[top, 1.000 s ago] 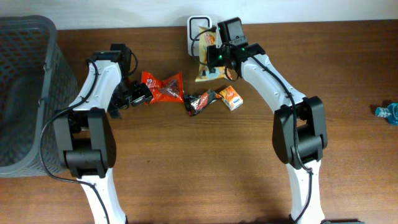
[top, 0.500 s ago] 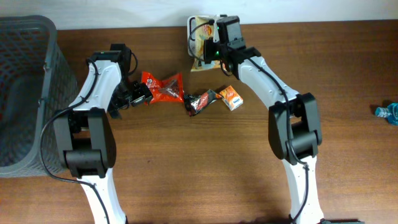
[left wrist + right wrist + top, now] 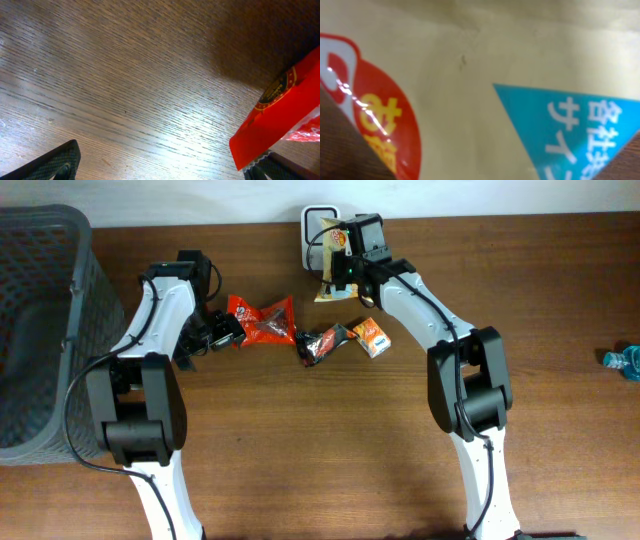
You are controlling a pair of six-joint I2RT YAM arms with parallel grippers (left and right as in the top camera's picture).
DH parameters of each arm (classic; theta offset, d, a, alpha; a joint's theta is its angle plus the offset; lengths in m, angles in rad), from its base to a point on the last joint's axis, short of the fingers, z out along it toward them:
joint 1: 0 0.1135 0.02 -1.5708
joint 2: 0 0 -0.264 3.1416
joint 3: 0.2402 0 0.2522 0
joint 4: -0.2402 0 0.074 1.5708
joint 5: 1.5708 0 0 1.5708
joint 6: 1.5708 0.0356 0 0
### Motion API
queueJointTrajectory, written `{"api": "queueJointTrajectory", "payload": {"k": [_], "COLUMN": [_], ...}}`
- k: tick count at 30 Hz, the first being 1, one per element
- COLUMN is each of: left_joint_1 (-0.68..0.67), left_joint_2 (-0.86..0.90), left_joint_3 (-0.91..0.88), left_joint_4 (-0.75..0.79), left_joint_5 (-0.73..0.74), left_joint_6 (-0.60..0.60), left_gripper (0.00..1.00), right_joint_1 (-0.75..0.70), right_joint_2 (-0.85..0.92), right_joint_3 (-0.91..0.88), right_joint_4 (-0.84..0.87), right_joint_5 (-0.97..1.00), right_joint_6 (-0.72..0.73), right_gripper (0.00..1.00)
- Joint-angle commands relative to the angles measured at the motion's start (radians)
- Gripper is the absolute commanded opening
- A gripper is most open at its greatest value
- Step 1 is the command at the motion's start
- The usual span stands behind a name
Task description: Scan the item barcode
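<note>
My right gripper [image 3: 343,270] is shut on a cream snack packet [image 3: 331,286] with red and blue print, holding it just in front of the white scanner [image 3: 317,224] at the table's back edge. The packet [image 3: 470,75] fills the right wrist view and hides the fingers. My left gripper [image 3: 214,336] stands open low over the wood, its fingertips [image 3: 57,164] wide apart. A red packet [image 3: 282,112] lies against its right finger; the same red packet [image 3: 262,320] lies mid-table.
A dark wrapper [image 3: 321,343] and a small orange box [image 3: 371,337] lie right of the red packet. A grey mesh basket [image 3: 40,330] stands at the far left. A blue wrapper [image 3: 622,360] lies at the right edge.
The right arm moved the cream packet over the scanner's face, then drew it down and right, so the scanner shows again. The left arm has not moved.
</note>
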Motion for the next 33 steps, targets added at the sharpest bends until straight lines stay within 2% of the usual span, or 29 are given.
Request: {"api": "queueJointTrajectory", "payload": {"k": [1,7,8,10,12,14,21,26,29,31,33], "left_joint_1": [0.003,0.003,0.003,0.003,0.003,0.003,0.003,0.003,0.003,0.003,0.003], "left_joint_2": [0.005,0.005,0.005,0.005,0.005,0.005,0.005,0.005,0.005,0.005,0.005], "left_joint_3": [-0.007,-0.007,-0.007,-0.007,-0.007,-0.007,-0.007,-0.007,-0.007,-0.007,-0.007], "left_joint_4": [-0.001,-0.001,-0.001,-0.001,-0.001,-0.001,-0.001,-0.001,-0.001,-0.001,-0.001], "left_joint_5": [-0.014,-0.014,-0.014,-0.014,-0.014,-0.014,-0.014,-0.014,-0.014,-0.014,-0.014], "left_joint_6": [-0.009,-0.009,-0.009,-0.009,-0.009,-0.009,-0.009,-0.009,-0.009,-0.009,-0.009], "left_gripper": [0.99,0.99,0.99,0.99,0.99,0.99,0.99,0.99,0.99,0.99,0.99], "right_joint_1": [0.009,0.017,0.017,0.017,0.017,0.016,0.017,0.015,0.015,0.015,0.018], "right_joint_2": [-0.053,-0.053,-0.053,-0.053,-0.053,-0.053,-0.053,-0.064,-0.089,-0.095,-0.095], "right_joint_3": [0.105,0.121,0.121,0.121,0.121,0.121,0.123,0.159,0.236,0.295,0.319], "right_joint_4": [-0.005,-0.071,-0.108,-0.203,-0.256,-0.291,-0.419,-0.527,-0.650,-0.763,-0.873], "right_joint_5": [0.005,0.004,0.004,0.004,0.004,0.004,-0.076,0.002,0.102,0.088,0.056], "right_joint_6": [-0.011,-0.011,-0.011,-0.011,-0.011,-0.011,-0.011,-0.066,-0.068,-0.068,-0.076], "right_gripper": [0.05,0.07,0.20,0.70,0.83,0.92,0.94,0.94,0.95,0.96,0.93]}}
